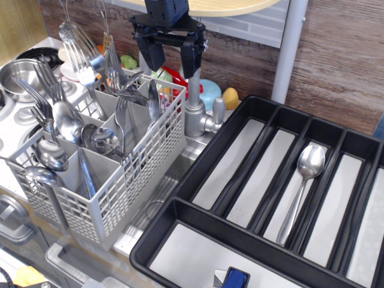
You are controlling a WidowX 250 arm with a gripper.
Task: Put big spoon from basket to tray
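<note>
The light grey basket (129, 180) stands at the left and holds several steel forks and spoons upright in its compartments. The black tray (198, 162) lies at the right. A shiny steel big spoon (302, 188) lies in one of the tray's long compartments, bowl to the far end. Another slim steel spoon (154, 102) stands in a rear basket compartment. My gripper (172, 59) hangs above the basket's rear right corner. Its two black fingers are spread apart and nothing is between them.
A steel tap (197, 114) stands between basket and tray, right under the gripper. A steel pot (21, 75) sits at the far left. Colourful toys (204, 90) lie behind the tap. A blue item (236, 278) lies in the tray's front compartment.
</note>
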